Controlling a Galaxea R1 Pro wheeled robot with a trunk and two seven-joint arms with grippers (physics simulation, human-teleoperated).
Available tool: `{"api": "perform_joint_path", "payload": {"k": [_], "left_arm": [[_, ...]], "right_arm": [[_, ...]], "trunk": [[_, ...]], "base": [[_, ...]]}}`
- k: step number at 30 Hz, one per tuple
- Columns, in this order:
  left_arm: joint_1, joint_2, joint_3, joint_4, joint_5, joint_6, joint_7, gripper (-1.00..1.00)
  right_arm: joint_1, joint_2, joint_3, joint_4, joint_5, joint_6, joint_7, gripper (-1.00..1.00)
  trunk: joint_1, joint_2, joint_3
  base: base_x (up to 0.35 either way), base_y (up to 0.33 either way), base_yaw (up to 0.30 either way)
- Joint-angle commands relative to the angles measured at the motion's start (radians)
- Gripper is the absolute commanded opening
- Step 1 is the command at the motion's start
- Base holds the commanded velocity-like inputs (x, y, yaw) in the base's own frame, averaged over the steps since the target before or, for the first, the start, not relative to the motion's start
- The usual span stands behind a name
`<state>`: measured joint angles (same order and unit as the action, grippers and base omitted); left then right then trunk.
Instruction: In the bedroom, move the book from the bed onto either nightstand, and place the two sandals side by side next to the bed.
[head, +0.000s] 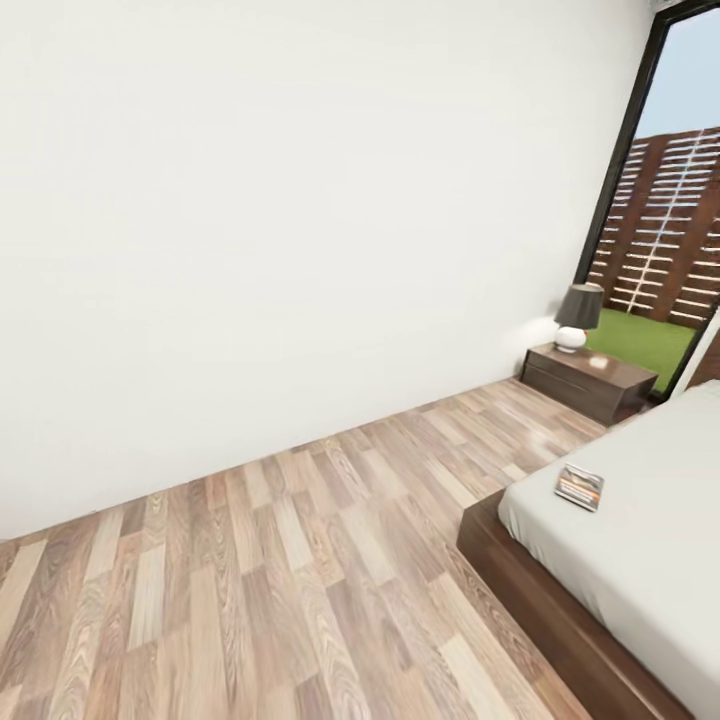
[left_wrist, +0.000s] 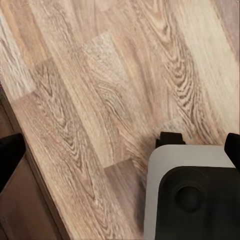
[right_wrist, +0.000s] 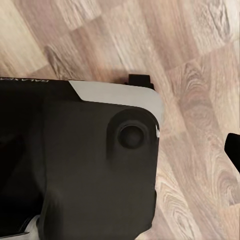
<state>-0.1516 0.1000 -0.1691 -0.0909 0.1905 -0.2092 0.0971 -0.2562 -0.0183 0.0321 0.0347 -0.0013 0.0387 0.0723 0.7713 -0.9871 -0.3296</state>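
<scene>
From the head camera we looked across the white-walled bedroom with its light wood-plank floor (head: 300, 560), the view tilted. At the right stood the large low platform bed (head: 540, 600) with a dark brown wood base and a plain light-grey mattress. The small thin paperback book (head: 580, 486), dark-covered with an orange-toned picture, lay flat on the mattress near the bed's leftmost corner and close to the edge facing the open floor. Beyond the bed, against the white wall (head: 250, 220), sat a low dark brown glossy wood nightstand (head: 588, 381) with drawer fronts. A small table lamp (head: 577, 316) with a dark shade and a white rounded base stood on its top. Behind the nightstand rose a tall black-framed window (head: 625, 140), through which we saw green grass and a brown slatted fence.

In the left wrist view we saw plank floor and a grey-and-black rounded part of the robot's base (left_wrist: 192, 195), with a dark fingertip (left_wrist: 10, 157) at one edge of the picture and another at the opposite edge. In the right wrist view the same black-and-grey base (right_wrist: 90, 165) lay over the planks, with one dark fingertip (right_wrist: 234, 150) at the edge. We could not tell for either gripper whether it was released or clenched, though nothing showed between the fingertips.
</scene>
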Motion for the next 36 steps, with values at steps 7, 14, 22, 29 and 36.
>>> {"api": "perform_joint_path", "payload": {"k": [7,14,22,29,36], "left_arm": [[0.000,0.000,-0.009,0.000,0.009,-0.003,0.003,1.00],[0.000,0.000,-0.009,0.000,0.009,-0.003,0.003,1.00],[0.000,0.000,-0.009,0.000,0.009,-0.004,0.003,1.00],[0.000,0.001,-0.009,0.000,0.009,-0.004,0.003,1.00],[0.000,0.001,-0.009,0.000,0.009,-0.004,0.003,1.00]], "right_arm": [[-0.002,0.000,0.003,0.002,0.000,0.001,0.003,1.00],[-0.002,0.000,0.003,0.002,0.000,0.001,0.003,1.00],[-0.002,-0.001,0.002,0.002,0.000,0.001,0.003,1.00],[-0.002,-0.002,0.002,0.002,0.000,0.001,0.003,1.00],[-0.002,-0.002,0.002,0.002,0.000,0.001,0.003,1.00]], "trunk": [[0.001,-0.001,-0.001],[0.001,-0.001,-0.001],[0.001,-0.001,-0.001],[0.001,-0.001,-0.001],[0.001,-0.001,-0.001]], "base": [[0.296,0.213,-0.273],[0.294,0.215,-0.273],[0.293,0.216,-0.273],[0.284,0.220,-0.273],[0.278,0.222,-0.273]]}}
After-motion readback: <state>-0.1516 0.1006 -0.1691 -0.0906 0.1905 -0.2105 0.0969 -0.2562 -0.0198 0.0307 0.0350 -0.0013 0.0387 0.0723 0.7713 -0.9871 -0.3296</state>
